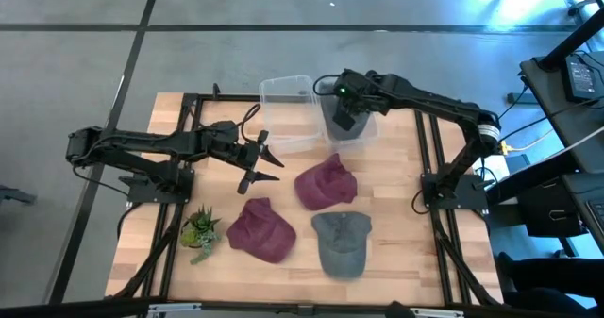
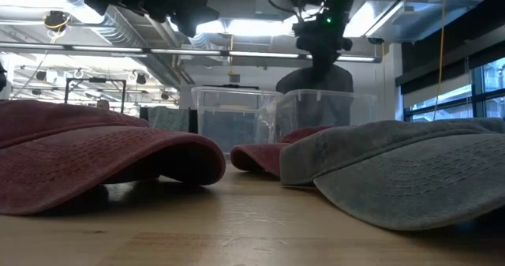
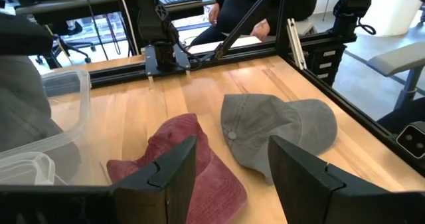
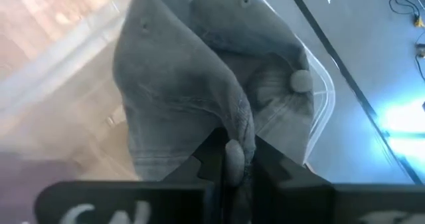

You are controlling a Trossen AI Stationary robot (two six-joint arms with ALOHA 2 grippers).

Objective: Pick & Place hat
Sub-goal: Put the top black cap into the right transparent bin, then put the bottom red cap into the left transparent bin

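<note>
Over the wooden table (image 1: 396, 158), our right claw (image 4: 234, 159) pinches a soft grey cap (image 4: 199, 78) above the clear plastic bin (image 1: 363, 134). We lower it, then let go gently.

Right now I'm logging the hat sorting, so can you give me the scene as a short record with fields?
right hand: over the right clear bin, shut on a grey hat
left hand: open, above the table, holding nothing
hats on table: two red hats, one grey cap
other bin: left clear bin
other: small plant at the table's front left
</note>
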